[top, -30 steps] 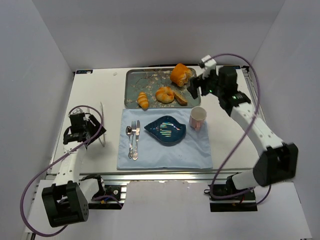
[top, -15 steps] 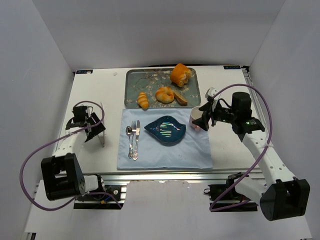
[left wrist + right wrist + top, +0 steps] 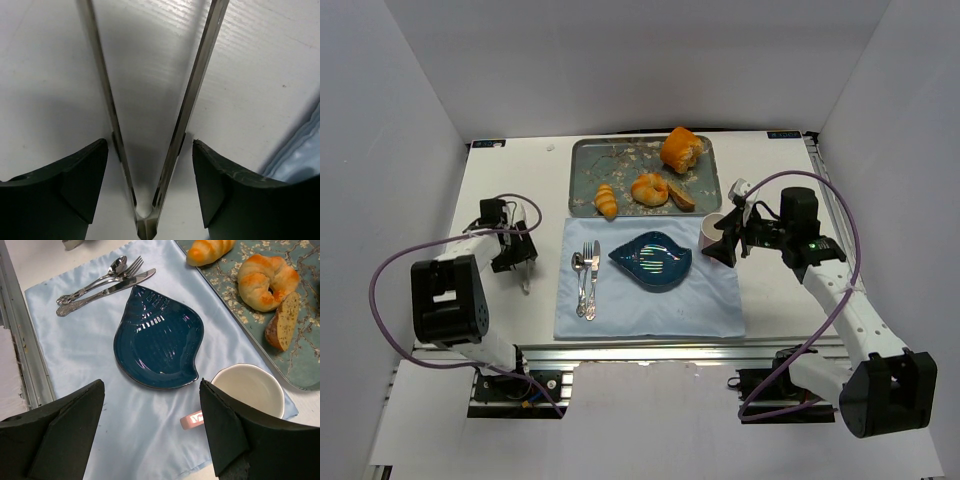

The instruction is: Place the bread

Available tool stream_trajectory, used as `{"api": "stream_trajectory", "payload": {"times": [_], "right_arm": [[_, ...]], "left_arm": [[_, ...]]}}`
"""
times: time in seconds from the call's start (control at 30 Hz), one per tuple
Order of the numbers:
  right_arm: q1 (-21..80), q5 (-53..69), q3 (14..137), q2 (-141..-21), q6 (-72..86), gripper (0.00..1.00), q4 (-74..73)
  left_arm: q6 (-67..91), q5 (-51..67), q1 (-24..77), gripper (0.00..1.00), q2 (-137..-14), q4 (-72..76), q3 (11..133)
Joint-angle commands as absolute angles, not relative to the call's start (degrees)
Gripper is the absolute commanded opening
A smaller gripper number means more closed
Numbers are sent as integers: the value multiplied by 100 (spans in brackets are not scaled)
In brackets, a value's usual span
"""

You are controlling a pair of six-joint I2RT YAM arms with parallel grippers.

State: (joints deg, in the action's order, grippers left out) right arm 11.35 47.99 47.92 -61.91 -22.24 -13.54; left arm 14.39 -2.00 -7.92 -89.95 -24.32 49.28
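The bread (image 3: pixel 649 188) is a round knotted golden bun lying on the grey patterned tray (image 3: pixel 588 165) at the back; it also shows in the right wrist view (image 3: pixel 267 280). My right gripper (image 3: pixel 721 247) is open and empty, hovering beside the pink cup (image 3: pixel 712 226), in front of the tray; in its own view (image 3: pixel 150 425) it hangs over the blue cloth. My left gripper (image 3: pixel 515 250) is open at the left of the table. Its fingers straddle the hinge end of metal tongs (image 3: pixel 197 80) lying on the table, with the gripper (image 3: pixel 150 170) not closed on them.
A small oblong roll (image 3: pixel 606 200), a bread slice (image 3: pixel 682 197) and a big orange-brown loaf (image 3: pixel 680 148) share the tray. A dark blue shell-shaped plate (image 3: pixel 651 260) and cutlery (image 3: pixel 586 280) lie on a light blue cloth (image 3: pixel 650 310). White walls enclose the table.
My right arm pulled back from the tray's right end and came down beside the cup. My left gripper came down onto the tongs.
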Motion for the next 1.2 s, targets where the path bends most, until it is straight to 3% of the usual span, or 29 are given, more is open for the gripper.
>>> {"api": "stream_trajectory", "payload": {"times": [0.0, 0.2, 0.33, 0.37, 0.43, 0.47, 0.6, 0.77, 0.9, 1.17], "right_arm": [[1134, 4904, 4807, -6231, -2109, 81, -1134], [1125, 4808, 4816, -6223, -2127, 81, -1125], [1125, 4773, 4852, -6231, -2118, 81, -1125], [1125, 4764, 4878, -6240, -2118, 81, -1125], [1108, 4737, 4904, -6249, -2127, 81, -1134], [1099, 4729, 4913, -6240, -2136, 81, -1151], [1064, 4728, 4974, -6205, -2215, 81, -1230], [1011, 4676, 4992, -6144, -2294, 81, -1292], [1002, 4711, 4983, -6152, -2224, 81, -1257], [984, 4799, 4922, -6082, -2162, 81, -1169]], "left_arm": [[1090, -290, -712, 77, -9237, -2470, 5186], [993, -650, -712, 70, -9404, -2601, 5072], [984, -572, -712, 49, -9475, -2558, 4940], [984, -528, -703, 32, -9466, -2523, 4913], [1028, -431, -703, 21, -9335, -2470, 4860], [1081, -431, -703, 9, -9247, -2452, 4852], [1317, -247, -712, 1, -8711, -2802, 5167], [2257, 972, -265, 8, -7816, -3094, 5790], [3467, 1624, 561, 22, -7471, -2506, 5836], [4122, 1934, 1371, 39, -7865, -1951, 6090]]}}
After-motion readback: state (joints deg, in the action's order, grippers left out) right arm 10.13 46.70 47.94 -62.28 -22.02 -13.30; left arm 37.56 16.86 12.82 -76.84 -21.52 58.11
